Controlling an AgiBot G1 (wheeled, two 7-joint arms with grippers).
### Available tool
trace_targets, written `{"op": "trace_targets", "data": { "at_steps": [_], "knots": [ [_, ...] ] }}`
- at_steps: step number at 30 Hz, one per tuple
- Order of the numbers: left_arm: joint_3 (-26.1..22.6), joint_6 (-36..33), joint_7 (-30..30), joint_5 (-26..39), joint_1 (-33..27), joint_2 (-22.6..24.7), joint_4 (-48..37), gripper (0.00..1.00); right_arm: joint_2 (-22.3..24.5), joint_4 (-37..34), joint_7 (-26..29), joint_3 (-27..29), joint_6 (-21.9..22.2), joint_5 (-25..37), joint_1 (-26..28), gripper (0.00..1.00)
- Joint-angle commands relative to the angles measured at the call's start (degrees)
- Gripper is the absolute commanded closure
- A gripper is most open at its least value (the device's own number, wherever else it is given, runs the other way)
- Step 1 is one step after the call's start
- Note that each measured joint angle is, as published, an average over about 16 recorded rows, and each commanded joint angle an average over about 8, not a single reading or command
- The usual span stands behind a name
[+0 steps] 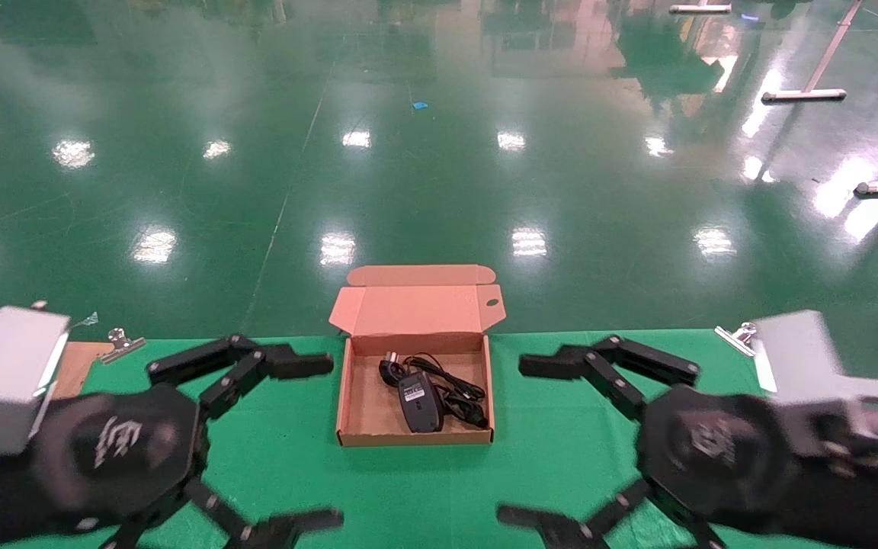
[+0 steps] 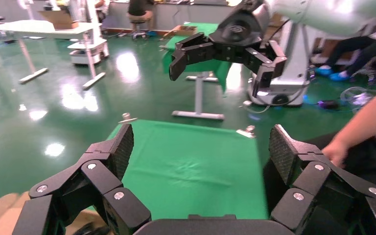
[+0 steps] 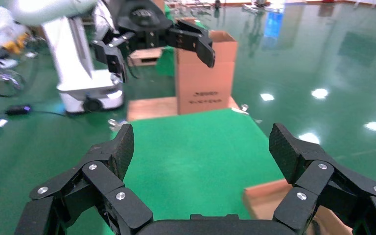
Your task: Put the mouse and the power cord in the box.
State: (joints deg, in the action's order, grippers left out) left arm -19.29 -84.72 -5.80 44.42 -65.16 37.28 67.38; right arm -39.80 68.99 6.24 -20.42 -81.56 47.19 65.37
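The brown cardboard box point(image 1: 366, 412) sits open at the middle of the green table, its lid point(image 1: 416, 309) standing up at the back. Inside it the black mouse point(image 1: 418, 402) lies underside up, pale label showing. Beside and behind the mouse, also in the box, lies the coiled black power cord point(image 1: 456, 390). My left gripper point(image 1: 317, 442) hovers open left of the box and holds nothing. Right of the box, my right gripper point(image 1: 527, 442) is open and holds nothing. One corner of the box point(image 3: 269, 196) shows in the right wrist view.
Metal clips point(image 1: 120, 343) point(image 1: 736, 335) pin the green cloth at the table's far corners. A brown board point(image 1: 77, 366) lies at the far left. A tall cardboard carton point(image 3: 210, 73) stands past the table's left end. A person's hand point(image 2: 338, 149) is near its right side.
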Motion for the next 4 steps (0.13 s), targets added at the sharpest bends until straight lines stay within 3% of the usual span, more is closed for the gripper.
{"op": "trace_targets", "data": {
  "at_steps": [1, 4],
  "knots": [
    [1.97, -0.59, -2.98, -1.54, 2.16, -1.36, 3.74, 0.00, 2.52, 2.42, 2.38, 2.32, -2.18, -2.81, -2.00, 0.00],
    [2.77, -0.82, -4.19, -2.17, 3.04, -1.91, 5.25, 0.00, 3.59, 3.44, 3.38, 3.30, -3.10, -4.00, -2.85, 0.00]
  ]
}}
